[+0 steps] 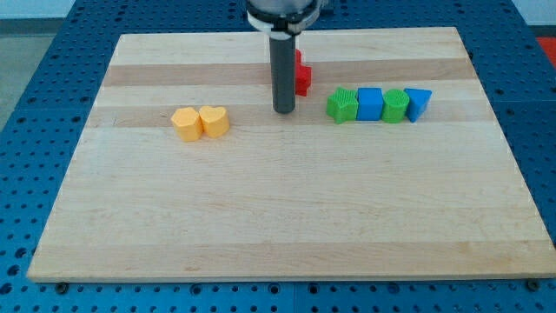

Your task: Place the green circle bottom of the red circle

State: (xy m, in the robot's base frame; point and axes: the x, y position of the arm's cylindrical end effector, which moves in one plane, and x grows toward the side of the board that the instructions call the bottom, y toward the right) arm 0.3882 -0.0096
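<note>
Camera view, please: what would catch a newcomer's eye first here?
The dark rod stands upright at the view's top centre, my tip on the pale wooden board, partly hiding a red block behind it. A row of green, blue, green and blue blocks sits right; two yellow-orange blocks touch, left.

Pale wooden surface (pixel 287 217), visible grain bands, evenly lit. Blue perforated base (pixel 35 104) surrounds it on all sides, regular holes.

Open board (pixel 287 217) below blocks (view's bottom)
</note>
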